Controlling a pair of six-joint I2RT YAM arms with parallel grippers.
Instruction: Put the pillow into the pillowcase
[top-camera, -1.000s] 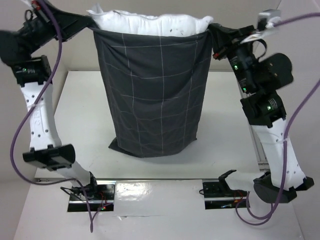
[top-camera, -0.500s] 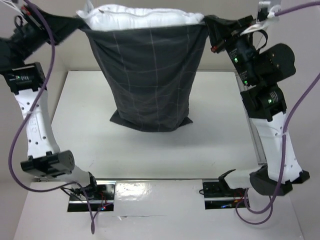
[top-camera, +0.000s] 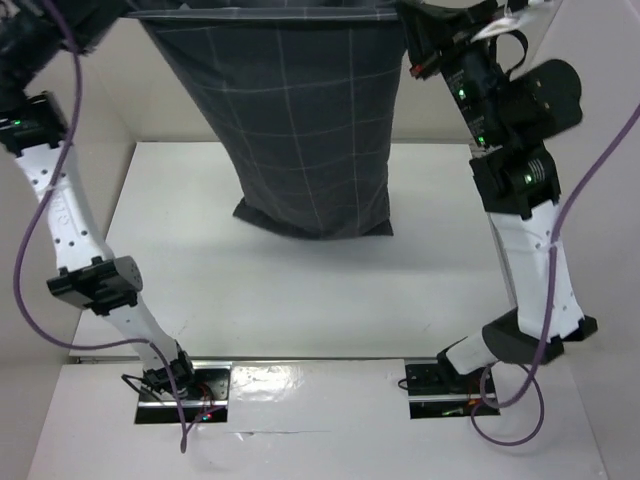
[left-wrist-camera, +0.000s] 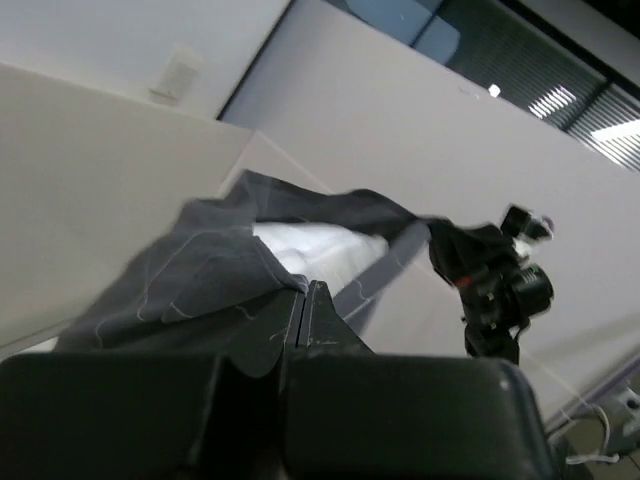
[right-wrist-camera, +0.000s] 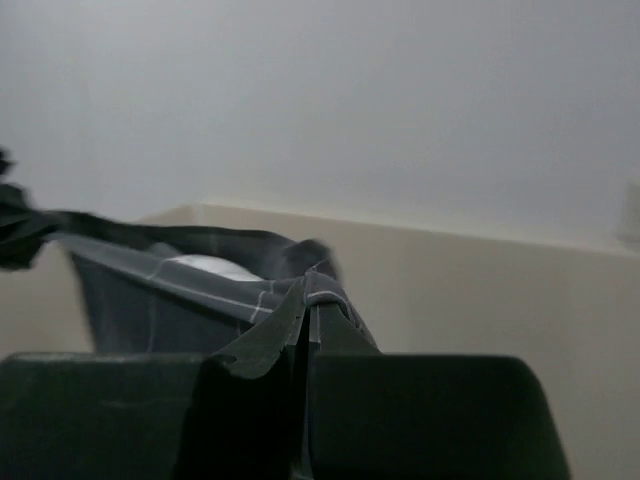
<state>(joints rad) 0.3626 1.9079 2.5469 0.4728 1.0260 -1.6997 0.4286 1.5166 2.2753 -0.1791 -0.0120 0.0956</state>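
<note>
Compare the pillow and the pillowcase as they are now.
Colour: the pillow is plain white; the pillowcase is dark grey with a thin light grid.
Exposure: the pillowcase hangs in plain view; the pillow shows only as a sliver inside its open mouth, in the wrist views.
Grip: the left gripper and right gripper pinch the pillowcase's rim; neither grips the pillow.
Shared: both are soft cloth things.

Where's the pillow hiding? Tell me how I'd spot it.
Find the dark checked pillowcase hanging over the white table. Inside its open mouth, seen from the left wrist, the pillow is the plain white bulk against dark cloth.
</note>
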